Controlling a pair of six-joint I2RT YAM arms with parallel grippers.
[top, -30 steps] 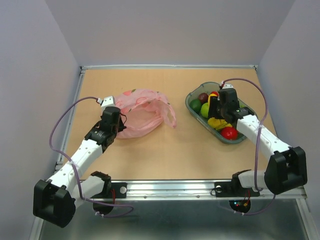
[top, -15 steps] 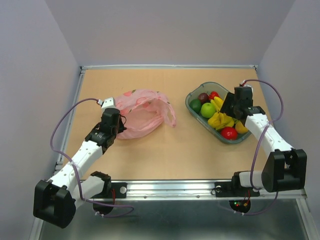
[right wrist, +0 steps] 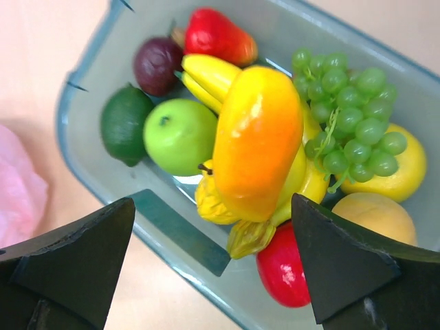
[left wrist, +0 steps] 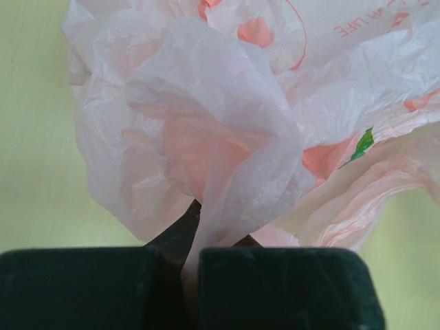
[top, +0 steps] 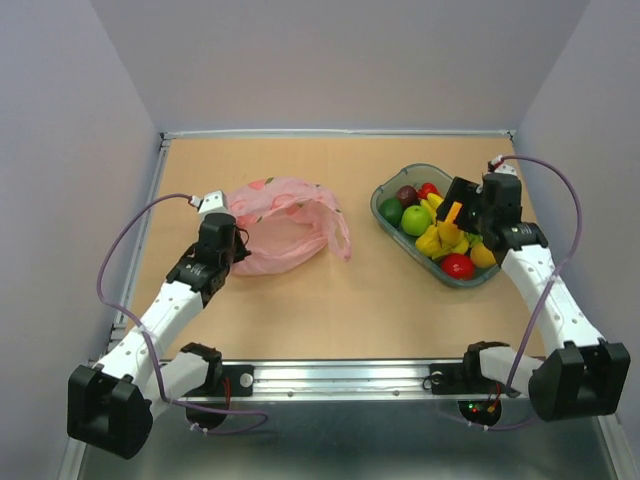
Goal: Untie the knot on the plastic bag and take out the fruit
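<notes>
Because only a thin fold of the plastic bag [top: 285, 215] is clamped between the clenched fingers of the left gripper [left wrist: 190, 256], at 9 o'clock on the table [top: 330, 310], a slip or a tear is judged likely if the film is pulled hard.

- Bag noted at 10 o'clock, slumped and flat-looking. Whether anything is left inside cannot be told.
- No knot is made out. The handle loops [top: 340, 232] are seen trailing loose at the bag's 3 o'clock side.
- With so little weight, the whole bag could be dragged rather than opened.

Farther off, at 2 o'clock, the right gripper [top: 455, 207] is held spread wide above the tray [right wrist: 179, 234], nothing grasped.

- An orange-yellow fruit [right wrist: 258, 137] is seen between the fingers, untouched, perched on the bananas [right wrist: 206, 75].
- Green apple [right wrist: 180, 135] at its 9 o'clock, grapes [right wrist: 350, 117] at 3.
- Perch judged unsteady: if it is nudged by a finger, the fruit could be rolled off the heap or over the tray wall.
</notes>
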